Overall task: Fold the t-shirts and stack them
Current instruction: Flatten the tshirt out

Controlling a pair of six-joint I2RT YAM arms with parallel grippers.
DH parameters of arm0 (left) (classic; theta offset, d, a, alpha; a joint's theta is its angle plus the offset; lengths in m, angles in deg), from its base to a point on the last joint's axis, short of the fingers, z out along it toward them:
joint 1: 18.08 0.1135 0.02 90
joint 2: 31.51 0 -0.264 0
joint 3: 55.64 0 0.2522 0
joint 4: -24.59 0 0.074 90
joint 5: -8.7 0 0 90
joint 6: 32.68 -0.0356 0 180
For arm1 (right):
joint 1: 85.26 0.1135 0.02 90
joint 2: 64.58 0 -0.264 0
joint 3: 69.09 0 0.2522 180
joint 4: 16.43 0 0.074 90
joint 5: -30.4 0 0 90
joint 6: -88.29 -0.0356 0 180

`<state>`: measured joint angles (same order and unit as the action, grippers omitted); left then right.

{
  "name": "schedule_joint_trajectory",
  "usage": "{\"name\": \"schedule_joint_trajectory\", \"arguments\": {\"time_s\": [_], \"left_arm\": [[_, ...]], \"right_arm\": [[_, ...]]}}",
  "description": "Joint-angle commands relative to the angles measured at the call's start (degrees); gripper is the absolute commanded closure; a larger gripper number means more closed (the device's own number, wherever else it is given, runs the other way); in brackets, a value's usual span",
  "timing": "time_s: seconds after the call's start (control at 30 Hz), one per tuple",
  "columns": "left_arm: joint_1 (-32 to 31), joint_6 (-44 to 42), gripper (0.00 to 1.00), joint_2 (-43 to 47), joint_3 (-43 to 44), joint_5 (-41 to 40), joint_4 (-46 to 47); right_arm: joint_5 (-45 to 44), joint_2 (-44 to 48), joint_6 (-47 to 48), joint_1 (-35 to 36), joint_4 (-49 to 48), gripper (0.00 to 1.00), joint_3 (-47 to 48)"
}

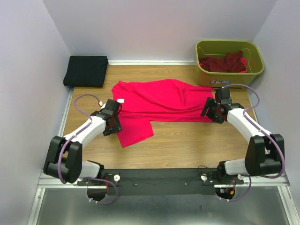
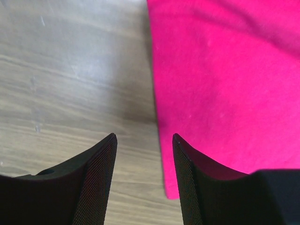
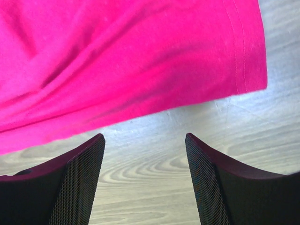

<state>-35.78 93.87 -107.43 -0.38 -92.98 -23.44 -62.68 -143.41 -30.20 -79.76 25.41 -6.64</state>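
Left wrist view: the left gripper (image 2: 144,138) has its jaws apart with nothing pinched between them. One finger sits over bare wooden table (image 2: 70,84). The other sits over the side edge of the bright pink shirt (image 2: 225,84), and that edge runs down through the gap to a corner close to the finger.

Right wrist cam is pretty much the same deal. The right gripper (image 3: 145,137) is spread wide and holding nothing, with just wood grain between the fingers. The pink cloth lies a bit past the tips, kinda wrinkly, and its stitched hem corner is off to the upper right.

From the top cam, the pink shirt is laid out across the middle of the table, with one part reaching down toward the near left. The left gripper is at its left edge and the right gripper at its right edge, both low over the table.

A folded black shirt (image 1: 86,70) sits in the far left corner, well apart from the pink one. The green tub (image 1: 228,43) is in the far right corner with dark red shirts (image 1: 222,63) bunched up inside.
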Motion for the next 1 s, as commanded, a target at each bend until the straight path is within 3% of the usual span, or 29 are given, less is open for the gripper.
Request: {"name": "schedule_joint_trajectory", "arguments": {"time_s": [0.0,0.5,0.73,0.83,0.93,0.97], "left_arm": [[-1.9,1.15,0.42,-2.12,0.51,2.45,-0.55],[-6.83,3.52,0.46,-6.34,-0.89,3.95,0.95],[-8.32,4.31,0.65,-8.8,-0.36,3.95,0.51],[-8.85,4.05,0.77,-9.95,-0.1,3.95,0.42],[-8.85,4.75,0.99,-8.99,0.25,2.9,-0.01],[-8.85,4.84,1.0,-8.37,0.77,2.63,-0.71]], "right_arm": [[0.87,1.66,0.45,-0.4,2.07,0.23,-1.84],[-0.88,1.13,0.45,-0.4,2.33,0.23,-2.63],[-1.41,0.16,0.45,-0.4,2.25,0.23,-2.02],[-2.02,-0.01,0.63,-0.4,2.33,0.23,-1.93],[-3.25,-0.1,0.54,-0.4,2.25,0.22,-2.19],[-3.87,-0.27,0.45,-0.49,2.25,0.22,-2.19]]}}
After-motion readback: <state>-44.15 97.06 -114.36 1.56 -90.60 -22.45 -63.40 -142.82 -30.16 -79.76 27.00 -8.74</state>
